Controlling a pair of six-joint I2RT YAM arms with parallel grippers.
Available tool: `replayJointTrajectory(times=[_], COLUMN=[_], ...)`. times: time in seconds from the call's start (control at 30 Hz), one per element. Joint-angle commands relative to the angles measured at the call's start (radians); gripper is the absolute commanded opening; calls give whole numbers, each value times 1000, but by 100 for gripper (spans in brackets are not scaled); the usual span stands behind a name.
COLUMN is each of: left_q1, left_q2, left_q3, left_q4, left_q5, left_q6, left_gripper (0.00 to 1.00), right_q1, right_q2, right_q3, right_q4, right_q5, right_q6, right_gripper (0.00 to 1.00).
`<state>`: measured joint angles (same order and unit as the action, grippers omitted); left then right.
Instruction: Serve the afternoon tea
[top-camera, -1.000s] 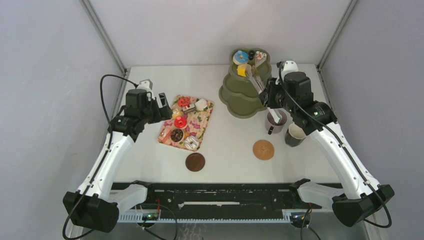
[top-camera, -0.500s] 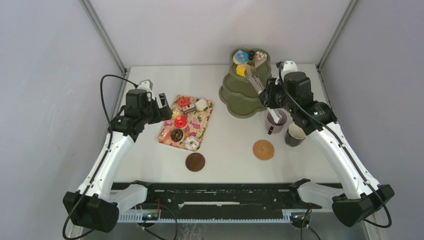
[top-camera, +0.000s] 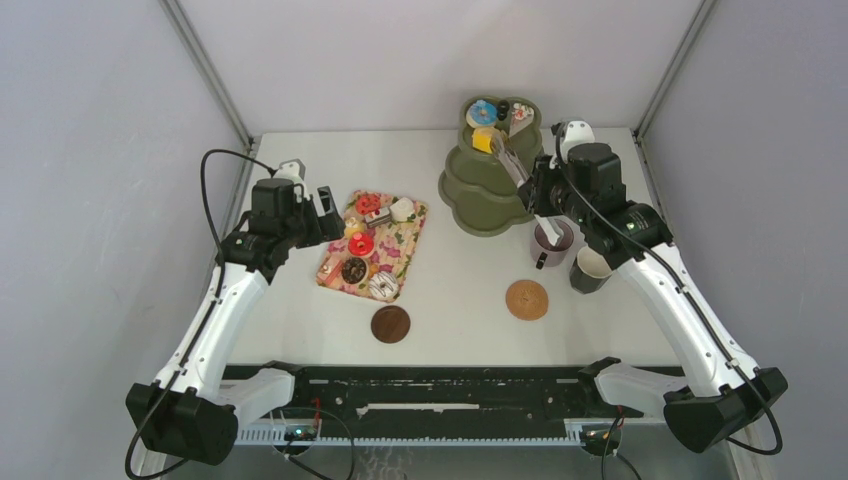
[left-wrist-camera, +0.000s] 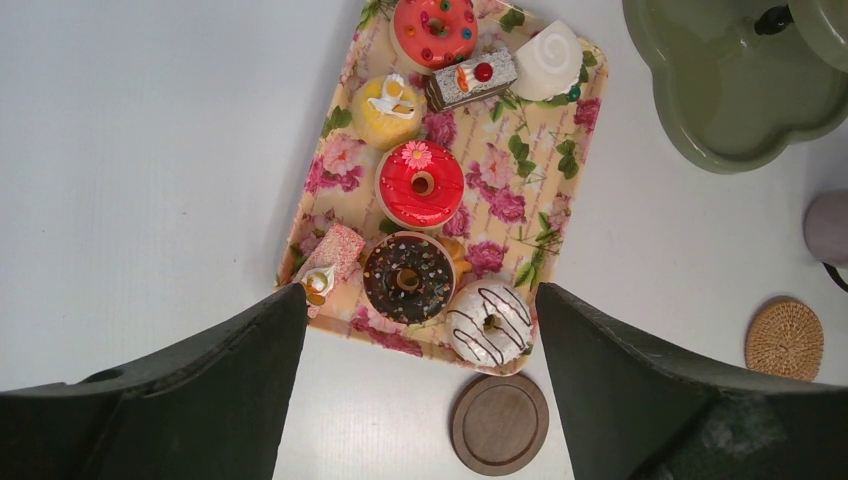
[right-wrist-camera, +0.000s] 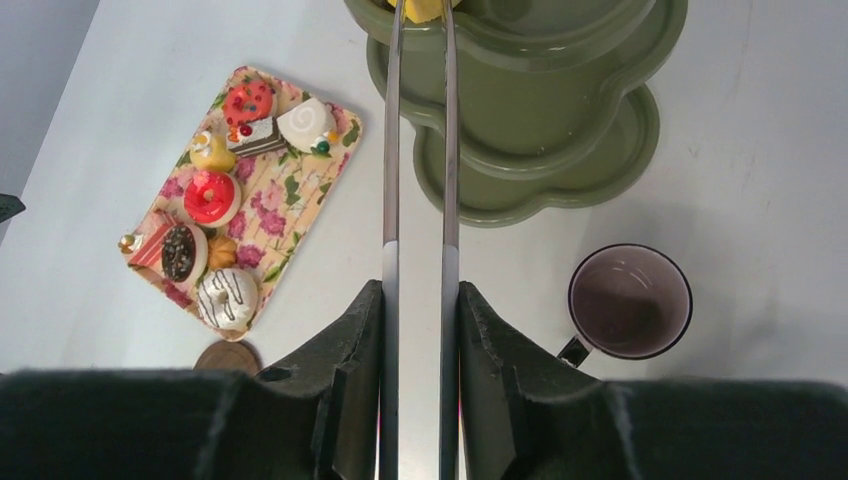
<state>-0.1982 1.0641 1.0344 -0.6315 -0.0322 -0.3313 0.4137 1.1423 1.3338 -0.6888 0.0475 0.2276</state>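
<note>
My right gripper (right-wrist-camera: 418, 290) is shut on the long metal tongs (right-wrist-camera: 391, 150). The tongs reach up to the top tier of the green stand (top-camera: 480, 190). A yellow cube (right-wrist-camera: 425, 8) shows between the tong arms at the frame edge, and I cannot tell whether it is pinched. That tier (top-camera: 500, 112) also holds a blue donut and a cake slice. The mauve mug (top-camera: 551, 240) and the dark green mug (top-camera: 590, 268) stand below the right gripper (top-camera: 540, 195). My left gripper (left-wrist-camera: 420, 300) hangs open at the left edge of the floral tray (left-wrist-camera: 500, 190), beside the yellow pastry.
A dark wooden coaster (top-camera: 390, 323) lies just in front of the tray (top-camera: 400, 245). A wicker coaster (top-camera: 527, 299) lies in front of the mugs. The tray also carries a red donut (left-wrist-camera: 420, 185) and several other pastries. Grey walls close in both sides.
The right gripper with the tongs has closed very slightly at the top tier. The left arm has not moved.
</note>
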Motion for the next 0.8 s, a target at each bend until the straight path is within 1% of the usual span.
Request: replayJointTrajectory(times=[0.0,0.5,0.6,0.77], left_q1=[-2,-3,-3,-3], left_q2=[-7,-4,2,5], left_q3=[38,45,46,47], left_q4=[14,15,15,16], left_q5=[-8,-6,-3,1], left_q6=[17,13,12,11], left_gripper=[89,89,89,89], right_q1=[-2,39,42,47], right_q2=[-27,-72,-65,-62], right_q3=[-20,-97,-97,-145], right_q4=[125,272,267,254], right_q5=[22,15,24,44], right_q6=[-54,-133,-148,-169], right_gripper=[0,0,0,0])
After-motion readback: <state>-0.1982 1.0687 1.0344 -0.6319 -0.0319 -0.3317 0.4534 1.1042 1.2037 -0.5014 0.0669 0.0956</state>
